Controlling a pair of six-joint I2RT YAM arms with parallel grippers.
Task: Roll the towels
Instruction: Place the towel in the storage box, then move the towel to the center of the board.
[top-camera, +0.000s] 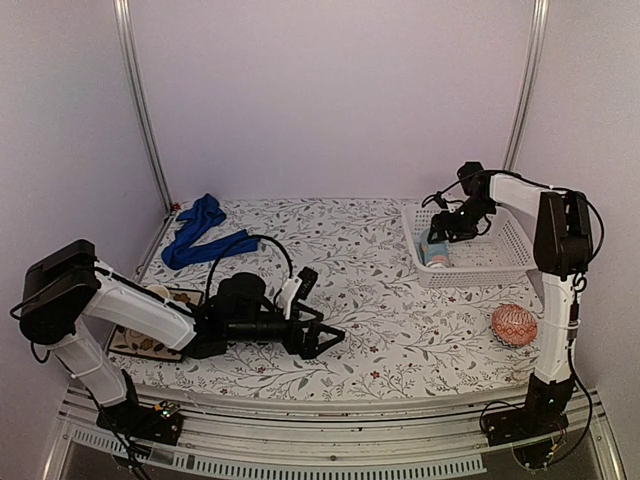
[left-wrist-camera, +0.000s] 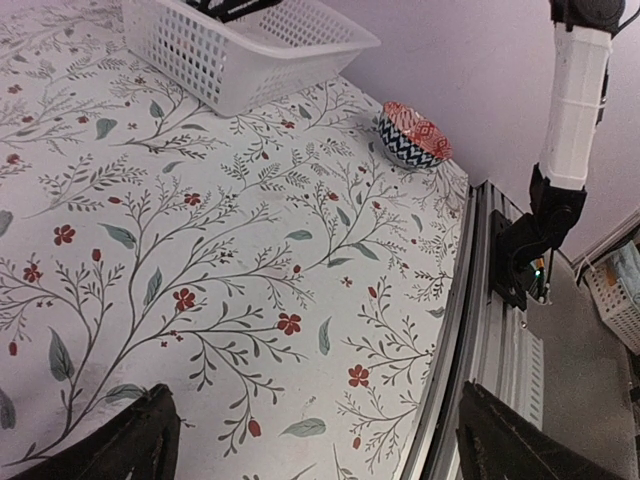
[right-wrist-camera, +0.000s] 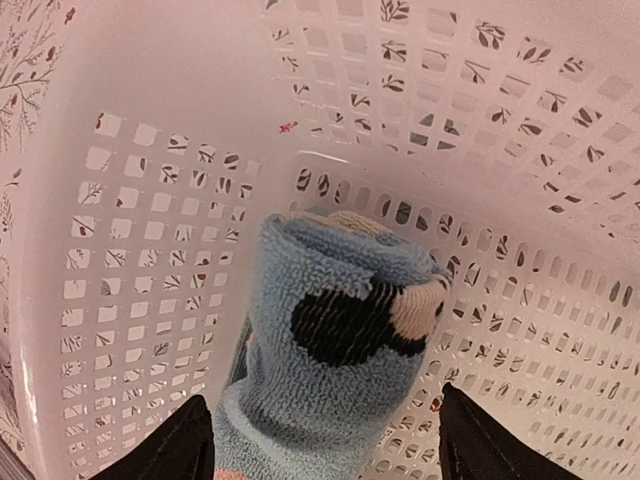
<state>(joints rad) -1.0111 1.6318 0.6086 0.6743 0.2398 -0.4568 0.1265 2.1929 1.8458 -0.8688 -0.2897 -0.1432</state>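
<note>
The light-blue towel (right-wrist-camera: 340, 340) stands rolled as a short cylinder with black and cream marks in the left end of the white basket (right-wrist-camera: 150, 200). My right gripper (right-wrist-camera: 325, 440) hangs over it, open, with a finger on either side and a gap on the right. In the top view the right gripper (top-camera: 437, 240) reaches into the basket (top-camera: 500, 262) over the light-blue towel (top-camera: 436, 252). The royal-blue towel (top-camera: 200, 232) lies unrolled and bunched at the far left. My left gripper (top-camera: 322, 312) lies low over the table's front, open and empty, also in its wrist view (left-wrist-camera: 315, 440).
A round pink-red patterned bowl (top-camera: 514, 325) sits near the right arm's base, also seen in the left wrist view (left-wrist-camera: 414, 135). A brown patterned board (top-camera: 150, 340) lies under the left arm. The table's metal front rail (left-wrist-camera: 470, 330) runs beside the left gripper.
</note>
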